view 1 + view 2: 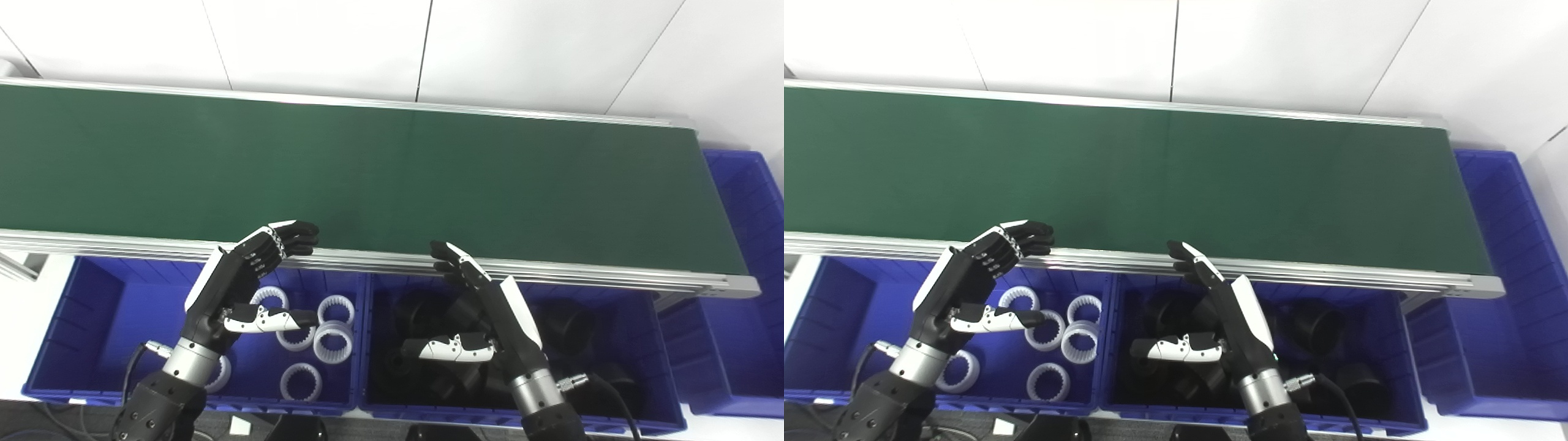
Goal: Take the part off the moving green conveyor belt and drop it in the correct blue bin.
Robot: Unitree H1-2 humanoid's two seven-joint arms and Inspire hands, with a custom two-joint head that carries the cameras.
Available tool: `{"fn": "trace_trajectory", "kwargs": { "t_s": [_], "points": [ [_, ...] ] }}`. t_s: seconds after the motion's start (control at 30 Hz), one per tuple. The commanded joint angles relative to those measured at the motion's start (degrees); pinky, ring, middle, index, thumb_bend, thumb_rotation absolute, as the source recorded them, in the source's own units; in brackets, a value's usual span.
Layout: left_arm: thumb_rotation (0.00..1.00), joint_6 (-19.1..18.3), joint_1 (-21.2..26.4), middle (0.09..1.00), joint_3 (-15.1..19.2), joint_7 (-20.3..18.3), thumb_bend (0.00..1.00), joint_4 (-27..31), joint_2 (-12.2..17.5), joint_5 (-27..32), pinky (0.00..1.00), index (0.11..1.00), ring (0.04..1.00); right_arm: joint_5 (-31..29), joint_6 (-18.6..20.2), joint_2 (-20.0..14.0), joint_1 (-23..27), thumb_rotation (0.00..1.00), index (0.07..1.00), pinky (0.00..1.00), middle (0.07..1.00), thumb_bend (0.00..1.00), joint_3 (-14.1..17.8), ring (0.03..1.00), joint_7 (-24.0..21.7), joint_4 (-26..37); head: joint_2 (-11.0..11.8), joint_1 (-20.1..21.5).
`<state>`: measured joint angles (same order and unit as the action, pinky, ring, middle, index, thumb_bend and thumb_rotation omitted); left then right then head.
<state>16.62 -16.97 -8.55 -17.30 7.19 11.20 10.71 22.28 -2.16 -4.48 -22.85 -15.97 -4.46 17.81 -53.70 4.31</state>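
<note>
white wall panels [520,49], grey cables [55,419]

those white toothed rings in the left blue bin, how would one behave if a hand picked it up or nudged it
The white toothed plastic rings look rigid and thin-walled, so probably stiff and light for their size. Most lie flat in the left blue bin, so a nudge would likely slide one; on edge it could roll. The smooth outer face may slip, while the inner teeth could give fingers purchase.

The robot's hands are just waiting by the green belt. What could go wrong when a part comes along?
No part shows on the belt yet. The left hand waits half shut and the right hand partly open over the bins, so a fast part might slip past. A part could also land wrongly: white rings left, black parts right.
</note>
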Motion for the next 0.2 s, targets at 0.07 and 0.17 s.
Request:
{"fn": "trace_trajectory", "kwargs": {
  "t_s": [0.07, 0.17],
  "points": [
    [0.13, 2.2, 0.7, 0.779, 0.4, -0.6, 0.91, 1.1, 0.3, -0.3, 0.73, 0.740, 0.753, 0.3, -0.2, 0.6, 0.3, 0.31, 0.876, 0.78, 0.860, 0.89, -0.2, 0.826, 0.5, 1.2, 0.1, -0.1],
    [0.13, 2.4, 0.7, 0.779, 0.5, -0.8, 0.91, 1.0, 0.3, -0.3, 0.73, 0.741, 0.752, 0.2, -0.1, 0.6, 0.3, 0.30, 0.876, 0.79, 0.859, 0.89, -0.2, 0.828, 0.4, 1.4, 0.1, 0.0]
  ]
}}
